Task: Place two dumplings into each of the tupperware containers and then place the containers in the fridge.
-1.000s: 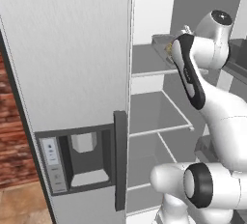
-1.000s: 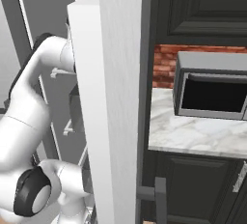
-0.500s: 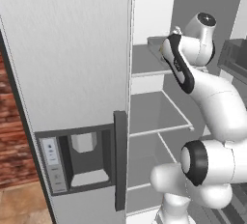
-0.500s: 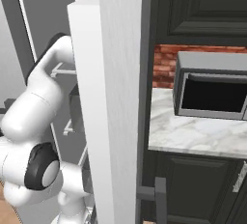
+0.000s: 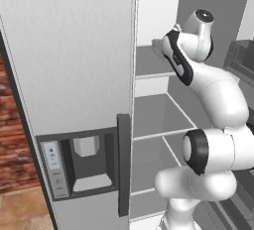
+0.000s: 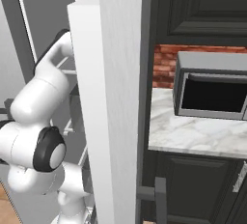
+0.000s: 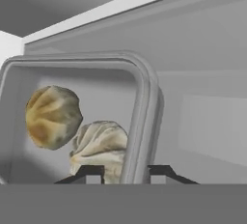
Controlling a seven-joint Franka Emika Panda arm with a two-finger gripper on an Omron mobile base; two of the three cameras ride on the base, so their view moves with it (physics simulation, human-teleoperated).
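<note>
Nearest the hand camera, we see the gripper (image 7: 126, 171) astride the right-hand wall of a tupperware container (image 7: 144, 102): one fingertip inside the wall, the other outside, standing narrowly apart. Whether they pinch the wall or have just let go, we cannot tell.

Inside the container lie two dumplings, one pale (image 7: 99, 146) just beside the inner fingertip, one browner (image 7: 52, 117) touching it on the side away from the gripped wall.

The container sits on a fridge (image 5: 69, 65) shelf, the grey back wall beyond it.

Our judgement: the step is releasing the container. We would open fully, then retreat straight back from the wall without dragging the container or brushing the near dumpling.
</note>
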